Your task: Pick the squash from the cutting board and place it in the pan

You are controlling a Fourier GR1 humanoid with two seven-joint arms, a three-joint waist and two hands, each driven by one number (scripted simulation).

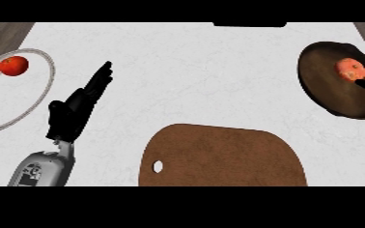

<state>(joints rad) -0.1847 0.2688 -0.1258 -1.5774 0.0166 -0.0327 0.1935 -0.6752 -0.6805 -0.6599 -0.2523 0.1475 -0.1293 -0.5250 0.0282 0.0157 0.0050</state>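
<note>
Squash [349, 69] sits in pan [329, 84] — small, lumpy, probably light; I'd take it across the middle. Left hand [75, 107] straight-fingered, empty; right barely in view.

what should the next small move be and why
Probably draw the right arm back from the pan: the squash already lies in it and the cutting board is bare. The left robot hand rests open at the left; only a fingertip of the right robot hand is visible.

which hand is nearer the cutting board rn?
Left, the only hand fully in view. The left hand rests open on the counter just left of the cutting board, fingers pointing up and away, not touching it. The right hand is mostly out of view, so its distance can't be judged exactly.
</note>
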